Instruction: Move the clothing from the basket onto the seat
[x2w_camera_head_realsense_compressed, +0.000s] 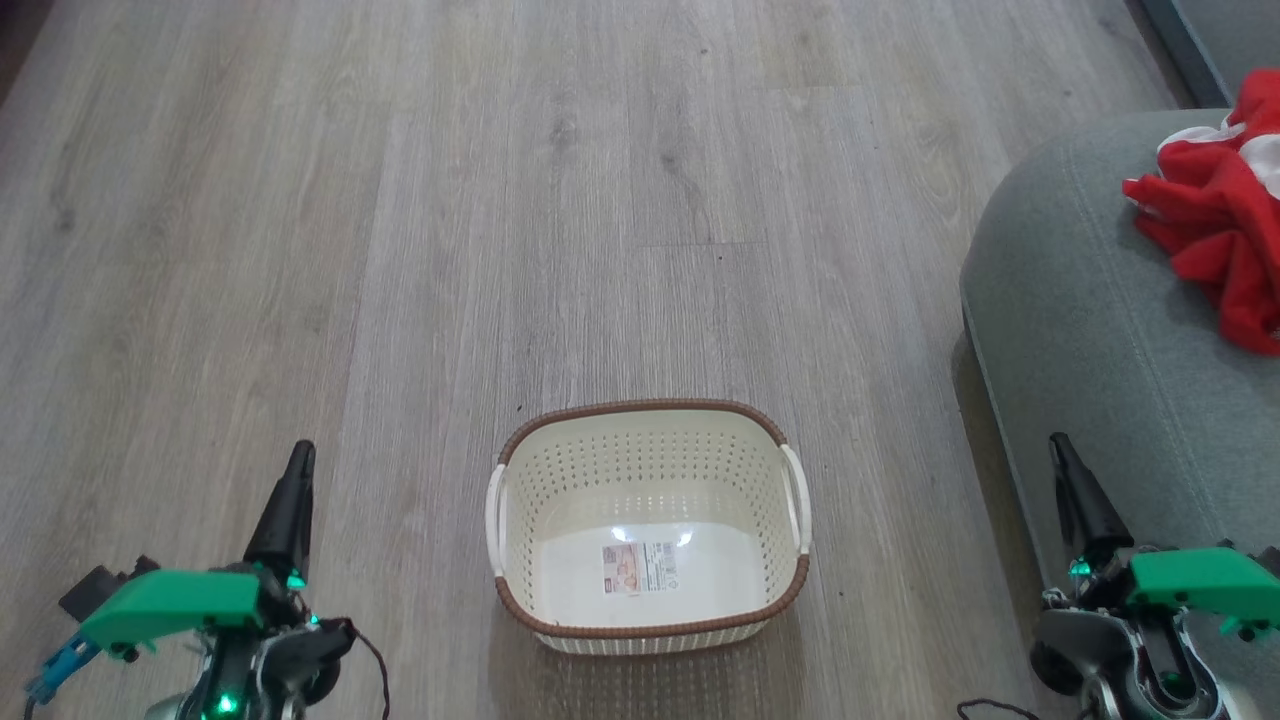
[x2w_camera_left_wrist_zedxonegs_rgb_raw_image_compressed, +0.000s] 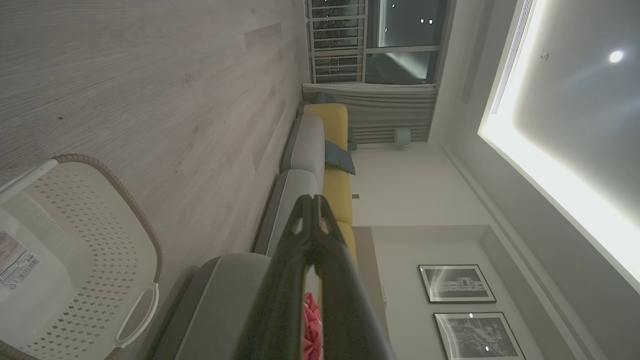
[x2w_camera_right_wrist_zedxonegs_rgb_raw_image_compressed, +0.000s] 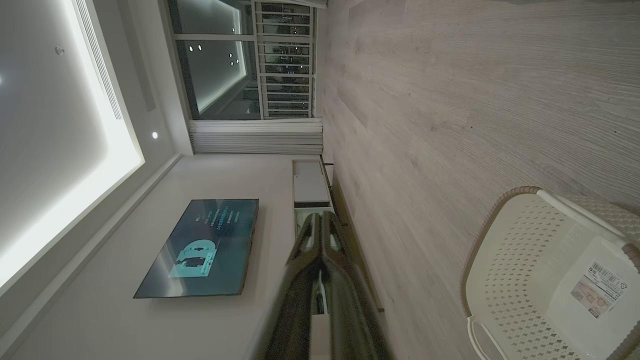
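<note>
Claw left (x2w_camera_head_realsense_compressed: 302, 452), claw right (x2w_camera_head_realsense_compressed: 1057, 444): closed, empty.

We are finding no wording that we can actually read. We are seeing a rectangular white paper sticker (x2w_camera_head_realsense_compressed: 640, 568) lying on the bottom of the small cream-white perforated plastic basket (x2w_camera_head_realsense_compressed: 600, 468), carrying a barcode and fine print too small to make out. A flat dark wall-mounted screen (x2w_camera_right_wrist_zedxonegs_rgb_raw_image_compressed: 202, 247) is showing a line of pale characters, likewise illegible.
</note>
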